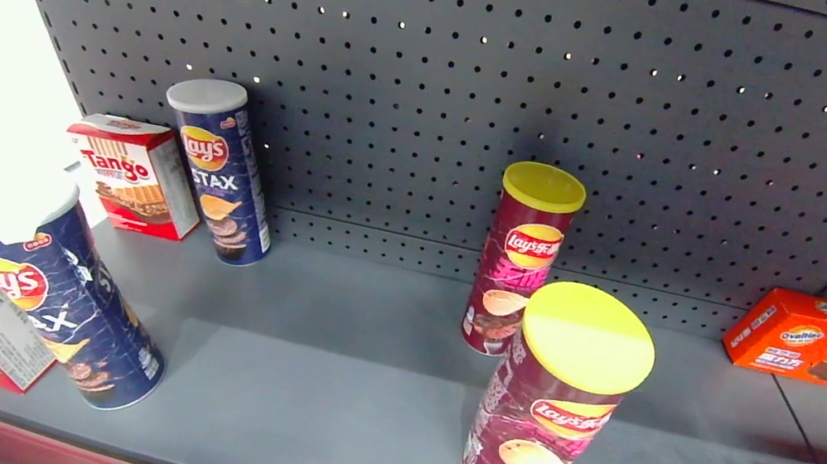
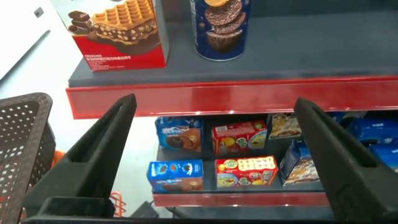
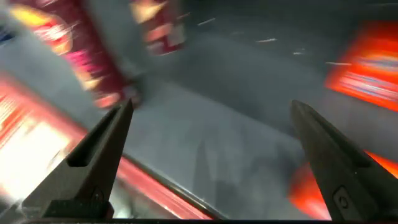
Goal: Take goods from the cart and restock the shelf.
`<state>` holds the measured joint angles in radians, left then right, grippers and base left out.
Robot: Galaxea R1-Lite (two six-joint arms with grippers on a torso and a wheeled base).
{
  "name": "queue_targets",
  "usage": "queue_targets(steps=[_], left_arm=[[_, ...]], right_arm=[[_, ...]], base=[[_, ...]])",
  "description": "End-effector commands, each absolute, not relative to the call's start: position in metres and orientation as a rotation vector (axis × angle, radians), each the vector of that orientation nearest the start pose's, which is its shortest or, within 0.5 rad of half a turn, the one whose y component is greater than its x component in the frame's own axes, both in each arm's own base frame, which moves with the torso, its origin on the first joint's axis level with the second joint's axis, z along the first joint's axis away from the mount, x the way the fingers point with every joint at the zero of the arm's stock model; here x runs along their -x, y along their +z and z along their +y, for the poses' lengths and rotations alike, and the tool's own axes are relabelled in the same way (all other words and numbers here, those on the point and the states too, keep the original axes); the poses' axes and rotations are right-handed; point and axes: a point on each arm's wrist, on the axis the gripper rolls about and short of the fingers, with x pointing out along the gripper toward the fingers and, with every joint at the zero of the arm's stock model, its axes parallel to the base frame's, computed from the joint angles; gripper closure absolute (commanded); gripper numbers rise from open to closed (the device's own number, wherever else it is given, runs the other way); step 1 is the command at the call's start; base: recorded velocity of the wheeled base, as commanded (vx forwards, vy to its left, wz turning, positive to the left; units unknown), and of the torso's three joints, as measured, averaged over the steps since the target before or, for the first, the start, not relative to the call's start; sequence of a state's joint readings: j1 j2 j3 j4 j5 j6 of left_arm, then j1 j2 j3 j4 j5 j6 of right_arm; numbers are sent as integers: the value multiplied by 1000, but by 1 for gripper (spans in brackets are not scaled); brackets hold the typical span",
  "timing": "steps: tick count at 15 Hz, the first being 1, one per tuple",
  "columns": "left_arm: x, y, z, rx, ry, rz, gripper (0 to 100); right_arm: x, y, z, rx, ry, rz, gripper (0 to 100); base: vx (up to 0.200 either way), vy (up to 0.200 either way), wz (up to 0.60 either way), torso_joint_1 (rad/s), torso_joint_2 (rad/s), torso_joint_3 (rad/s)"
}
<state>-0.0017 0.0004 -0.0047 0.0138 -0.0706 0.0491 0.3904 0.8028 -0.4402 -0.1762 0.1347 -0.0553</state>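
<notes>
Front maroon can point(image 1: 547, 410) stands on the shelf point(image 1: 353, 390), with a second maroon can point(image 1: 518, 262) just behind it. Blue cans point(image 1: 218, 170) and wafer boxes point(image 1: 133, 177) sit well to its left, orange boxes point(image 1: 823, 343) to its right. Left gripper point(image 2: 214, 102) and right gripper point(image 3: 212, 104) gape wide, holding nothing.

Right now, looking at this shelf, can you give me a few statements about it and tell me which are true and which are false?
1. The front maroon can and back maroon can have yellow lids. True.
2. The back blue can lies on its side. False: it stands upright beside a red box.
3. The left claw holds a box. False: it is open and empty.
4. An orange box sits to the right of both maroon cans. True.
5. The right claw is open. True.
</notes>
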Motion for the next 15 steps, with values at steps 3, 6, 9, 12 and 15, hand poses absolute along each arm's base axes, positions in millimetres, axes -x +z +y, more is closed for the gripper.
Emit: queue_targets(steps=[3, 6, 9, 12, 15], left_arm=[[23, 75, -2, -49, -72, 12, 0], [23, 75, -2, -49, -72, 12, 0], [23, 75, -2, -49, -72, 12, 0], [23, 75, -2, -47, -72, 14, 0], [23, 75, -2, -47, -72, 14, 0]], right_arm=[[-117, 186, 68, 130, 648, 365, 0], [-132, 184, 78, 138, 638, 358, 0], [-136, 182, 84, 148, 654, 381, 0], [-142, 185, 93, 156, 670, 382, 0], [-150, 184, 103, 176, 689, 399, 0]], base=[[0, 0, 0, 0, 0, 0], [0, 0, 0, 0, 0, 0], [0, 0, 0, 0, 0, 0], [0, 0, 0, 0, 0, 0], [0, 0, 0, 0, 0, 0]])
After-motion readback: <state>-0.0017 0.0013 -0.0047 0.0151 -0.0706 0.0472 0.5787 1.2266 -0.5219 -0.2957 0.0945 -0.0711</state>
